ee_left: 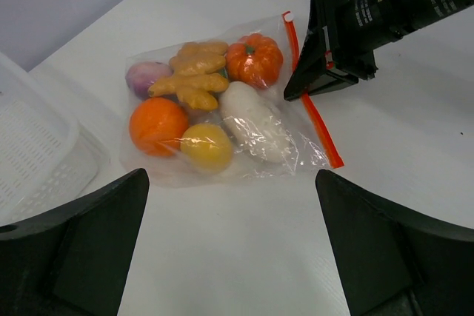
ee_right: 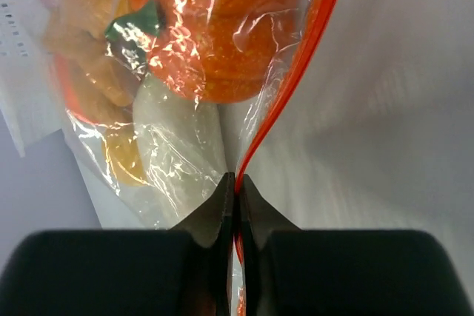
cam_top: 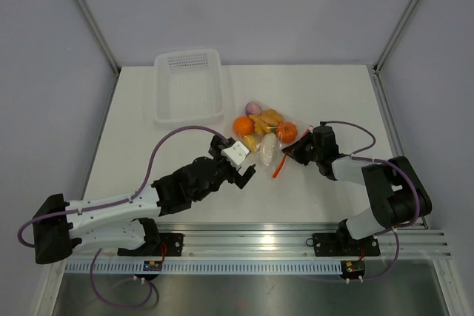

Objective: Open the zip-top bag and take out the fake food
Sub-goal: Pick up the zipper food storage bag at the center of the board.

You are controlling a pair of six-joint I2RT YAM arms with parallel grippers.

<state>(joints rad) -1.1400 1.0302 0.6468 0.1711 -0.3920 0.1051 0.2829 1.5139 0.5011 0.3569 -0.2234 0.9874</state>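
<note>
Black left gripper (ee_left: 231, 190) at 8 o'clock of the zip-top bag (ee_left: 296, 149), fingers spread wide, near its edge. Black right gripper (ee_right: 235, 183) at 3 o'clock, pinched tight on the red-orange strip (ee_left: 318, 127). Lies flat mid-table (cam_top: 318, 101), with the fake food (ee_left: 200, 101) inside: orange ball, yellow ball, white radish, ginger-like piece, small pumpkin, purple onion; white basket (cam_top: 189, 86) beyond at 11 o'clock, apart.
</note>
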